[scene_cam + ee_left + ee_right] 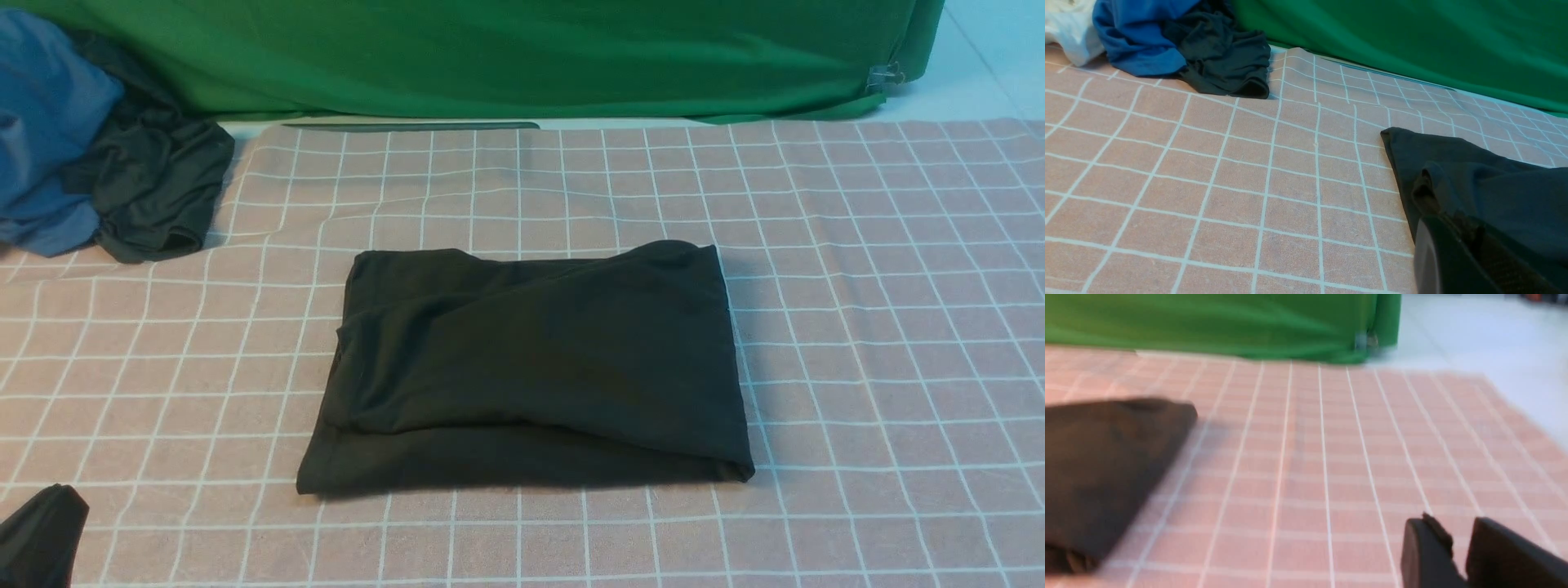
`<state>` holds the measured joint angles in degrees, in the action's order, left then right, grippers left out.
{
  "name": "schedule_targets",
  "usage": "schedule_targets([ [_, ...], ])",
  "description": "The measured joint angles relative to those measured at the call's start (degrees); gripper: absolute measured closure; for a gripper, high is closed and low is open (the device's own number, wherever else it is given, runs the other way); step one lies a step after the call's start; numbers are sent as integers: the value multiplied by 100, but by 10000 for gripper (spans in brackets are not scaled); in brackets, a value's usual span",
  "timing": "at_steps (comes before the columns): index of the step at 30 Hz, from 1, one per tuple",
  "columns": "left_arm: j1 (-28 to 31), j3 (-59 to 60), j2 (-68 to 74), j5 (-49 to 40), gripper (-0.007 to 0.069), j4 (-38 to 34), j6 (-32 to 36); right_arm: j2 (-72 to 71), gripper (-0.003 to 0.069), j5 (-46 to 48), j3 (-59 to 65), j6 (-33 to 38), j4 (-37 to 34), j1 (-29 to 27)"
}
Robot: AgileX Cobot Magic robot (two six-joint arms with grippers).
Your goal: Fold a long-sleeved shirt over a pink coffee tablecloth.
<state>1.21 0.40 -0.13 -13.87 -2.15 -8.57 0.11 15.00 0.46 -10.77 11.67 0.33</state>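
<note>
The left tool [37, 535], clenched on nothing, sits low at the near left corner. The right tool [1457, 555] hovers with jaws slightly parted, empty, right of the long-sleeved shirt [531, 367], which lies folded mid-pink coffee tablecloth [882, 327]. Soft, limp, light cotton: best pinched at a folded edge.

R claw [1457, 555] blurred, edge-cropped

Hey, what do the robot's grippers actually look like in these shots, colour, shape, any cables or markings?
Only parts show. The left gripper is black, with a smooth rounded edge and a ribbed inner face. The right gripper shows two blocky black jaws, one with a ragged top edge. In the front view a black rounded piece sits at the lower left corner. No cables or markings are visible.
</note>
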Motion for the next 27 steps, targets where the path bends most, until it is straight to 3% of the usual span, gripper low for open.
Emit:
schedule_targets([
  [27, 0, 0, 0, -5, 611, 0, 71, -13, 424, 14, 0, -105, -7, -5],
])
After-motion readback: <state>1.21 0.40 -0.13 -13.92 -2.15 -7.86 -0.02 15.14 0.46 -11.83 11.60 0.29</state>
